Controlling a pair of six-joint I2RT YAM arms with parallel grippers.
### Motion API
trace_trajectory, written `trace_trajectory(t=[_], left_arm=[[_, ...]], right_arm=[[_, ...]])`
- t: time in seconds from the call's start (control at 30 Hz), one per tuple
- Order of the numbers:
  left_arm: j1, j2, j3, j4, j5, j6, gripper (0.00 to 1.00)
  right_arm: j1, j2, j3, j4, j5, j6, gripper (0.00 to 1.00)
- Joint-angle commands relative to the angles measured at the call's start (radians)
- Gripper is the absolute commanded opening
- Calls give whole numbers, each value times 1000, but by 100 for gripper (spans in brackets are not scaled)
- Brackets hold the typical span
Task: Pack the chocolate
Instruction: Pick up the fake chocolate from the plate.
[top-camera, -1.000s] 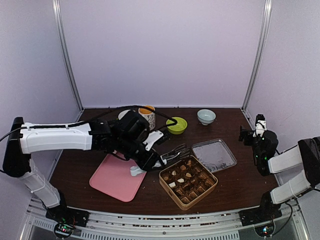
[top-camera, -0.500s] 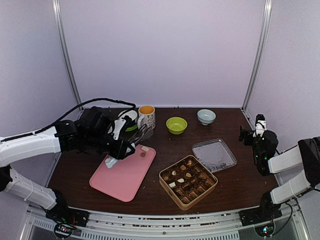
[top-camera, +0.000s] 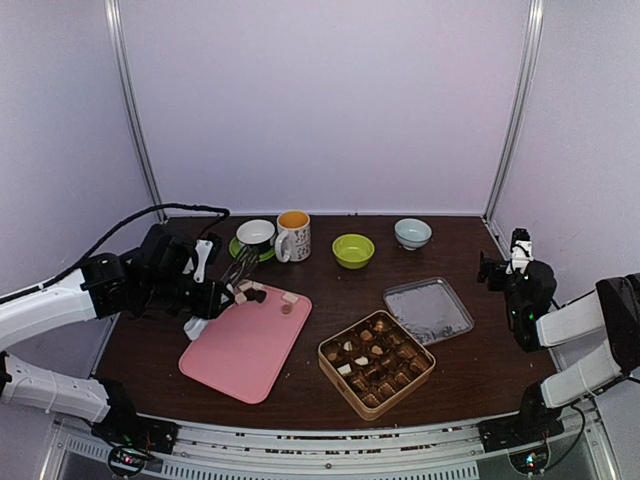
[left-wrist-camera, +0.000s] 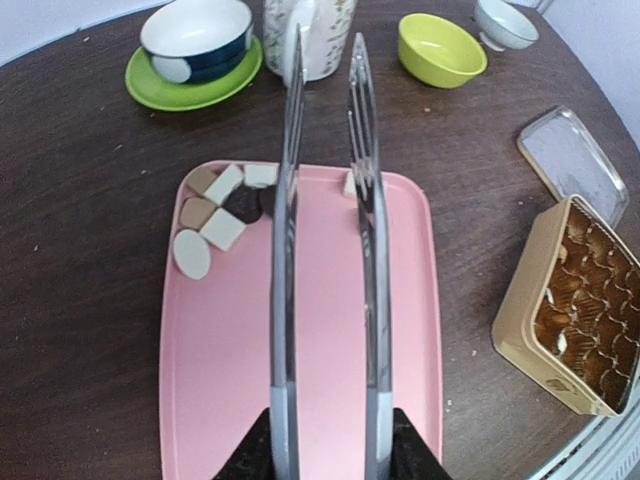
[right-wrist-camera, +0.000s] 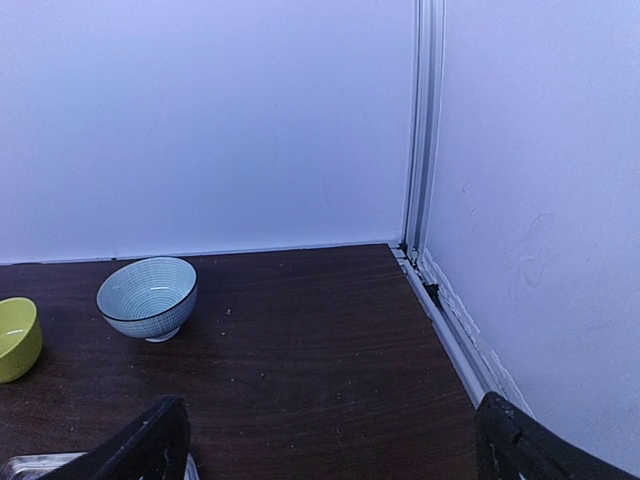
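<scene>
Loose chocolate pieces (left-wrist-camera: 215, 212), tan, cream and dark, lie bunched at the far left corner of the pink board (left-wrist-camera: 320, 330); they also show in the top view (top-camera: 250, 291). Two more pieces (top-camera: 288, 302) lie near the board's far right corner. My left gripper (left-wrist-camera: 325, 455) is shut on the handle end of metal tongs (left-wrist-camera: 362, 170). The tong arms stand apart and empty above the board, with the tips near the pile. In the top view the left gripper (top-camera: 203, 303) is at the board's left edge. The open gold tin (top-camera: 376, 364) holds many pieces. My right gripper (right-wrist-camera: 330, 450) is open and empty at the far right.
The tin's lid (top-camera: 428, 309) lies upside down behind the tin. Along the back stand a cup on a green saucer (top-camera: 256, 237), a patterned mug (top-camera: 293, 235), a green bowl (top-camera: 353, 250) and a blue bowl (top-camera: 412, 233). A wall rail runs along the right edge.
My left arm has swung from the tin back to the left with the tongs. The tong tips now hang over the pile at the board's far left corner. The right arm has not moved.
</scene>
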Motion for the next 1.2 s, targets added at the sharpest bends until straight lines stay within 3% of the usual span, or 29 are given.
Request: trace_trajectory(t=[0.0, 0.1, 0.5, 1.17], left_arm=[[41, -31, -25, -35, -83, -59, 32], [43, -51, -36, -25, -86, -58, 34], [53, -47, -41, -43, -83, -56, 26], [69, -33, -44, -143, -90, -133, 29]], right_arm=[[-3, 1, 13, 14, -3, -4, 100], [-3, 2, 13, 14, -3, -4, 100], [-3, 1, 13, 14, -3, -4, 100], [-3, 2, 14, 14, -3, -3, 100]])
